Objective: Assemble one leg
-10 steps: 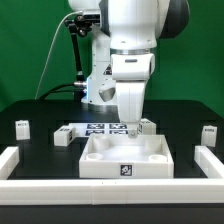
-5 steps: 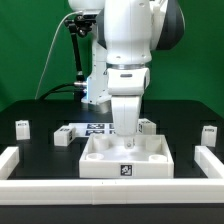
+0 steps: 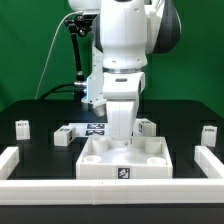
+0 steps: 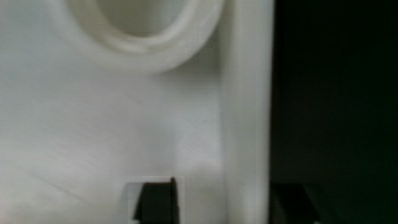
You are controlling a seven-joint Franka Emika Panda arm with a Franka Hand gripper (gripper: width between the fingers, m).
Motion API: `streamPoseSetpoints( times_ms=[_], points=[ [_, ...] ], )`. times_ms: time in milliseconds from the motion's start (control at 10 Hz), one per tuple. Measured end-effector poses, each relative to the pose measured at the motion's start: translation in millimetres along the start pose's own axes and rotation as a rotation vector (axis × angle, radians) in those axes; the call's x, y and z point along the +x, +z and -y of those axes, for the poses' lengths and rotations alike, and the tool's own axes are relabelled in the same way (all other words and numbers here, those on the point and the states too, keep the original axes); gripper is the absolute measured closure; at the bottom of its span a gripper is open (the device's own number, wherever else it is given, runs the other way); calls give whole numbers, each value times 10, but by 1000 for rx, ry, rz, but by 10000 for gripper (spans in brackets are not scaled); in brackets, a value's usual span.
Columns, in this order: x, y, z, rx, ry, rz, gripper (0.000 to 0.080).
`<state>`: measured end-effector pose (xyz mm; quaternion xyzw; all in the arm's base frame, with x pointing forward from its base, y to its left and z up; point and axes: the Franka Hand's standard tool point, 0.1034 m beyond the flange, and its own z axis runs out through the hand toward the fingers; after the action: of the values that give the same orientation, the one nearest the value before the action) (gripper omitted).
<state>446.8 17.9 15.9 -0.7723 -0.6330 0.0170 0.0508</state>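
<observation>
The arm is reaching down over the back of the large white tray piece (image 3: 150, 165), with its claw (image 3: 120, 134) sitting low at the tray's rear wall. The claw is half open and closing: the wrist view is showing both dark fingertips, one against white plastic with a round recess. The leg (image 3: 146, 126) is standing on the black tabletop (image 3: 40, 150), just beside the arm on the exterior view's right. Another leg (image 3: 22, 126) is sitting far off on the exterior view's left.

White tray (image 3: 100, 168) (recessed corners), marker board (image 3: 95, 127)
</observation>
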Motion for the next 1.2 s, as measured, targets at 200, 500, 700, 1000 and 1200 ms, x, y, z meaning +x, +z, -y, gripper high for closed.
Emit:
streamPoseSetpoints(
  times_ms=[200,500,700,1000,1200],
  points=[
    [-1,-3,-6,-2,1,0,713],
    [-2,-3,-8,-3,1,0,740],
    [-2,-3,-8,-3,1,-1,740],
    [30,-6,-94,-12,-87,6,739],
    [151,-13,-184,-27,-137,5,739]
  ],
)
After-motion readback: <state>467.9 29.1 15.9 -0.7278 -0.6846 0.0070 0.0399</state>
